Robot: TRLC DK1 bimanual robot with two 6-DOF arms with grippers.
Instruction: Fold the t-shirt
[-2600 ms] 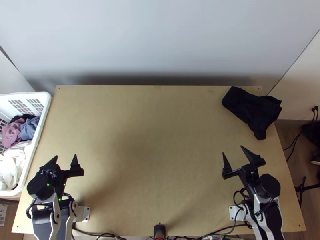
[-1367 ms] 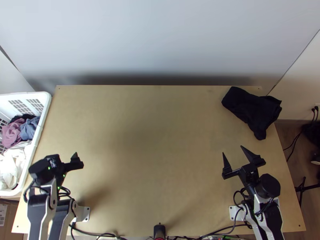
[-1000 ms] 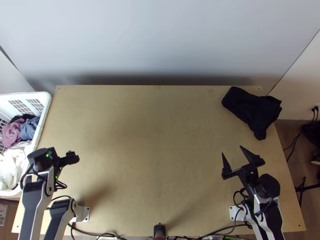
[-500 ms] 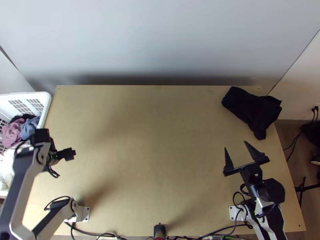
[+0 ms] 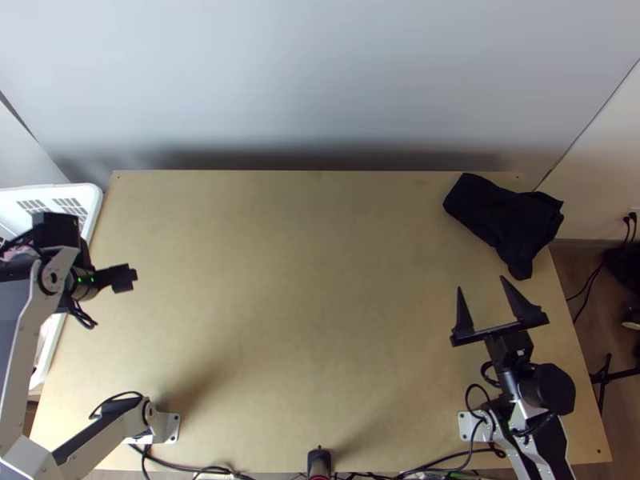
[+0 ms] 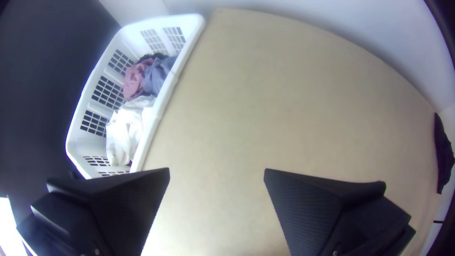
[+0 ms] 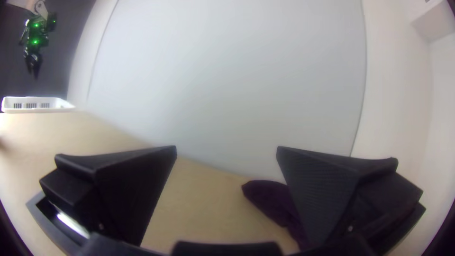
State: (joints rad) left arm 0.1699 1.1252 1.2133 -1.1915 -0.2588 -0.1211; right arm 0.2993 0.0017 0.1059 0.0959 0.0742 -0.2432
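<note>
1. Black cloth, probably a garment, lies bunched on the desk [image 5: 320, 280] at the upper right of the top view [image 5: 508, 220]. Whether it is the t-shirt to fold, I can't tell. The right claw [image 5: 481, 284] stands at the lower right, tips spread, gripping nothing. The left arm [image 5: 36, 312] reaches over the white laundry basket [image 5: 94, 210] at the left edge. No cloth is laid out mid-desk, so I judge the step in hand to be fetching a shirt.

2. In the left wrist view, the left claw [image 6: 216, 171] is wide apart with nothing between its tips. The basket holds a pink garment [image 6: 134, 81], a blue garment [image 6: 159, 76] and white garments [image 6: 124, 135]; the t-shirt may be among them. The next move calls for lowering into the pile, pinching one piece and drawing it free singly.

3. In the right wrist view, the right claw is released, the black cloth beyond it ungripped. It should wait to help spread.
</note>
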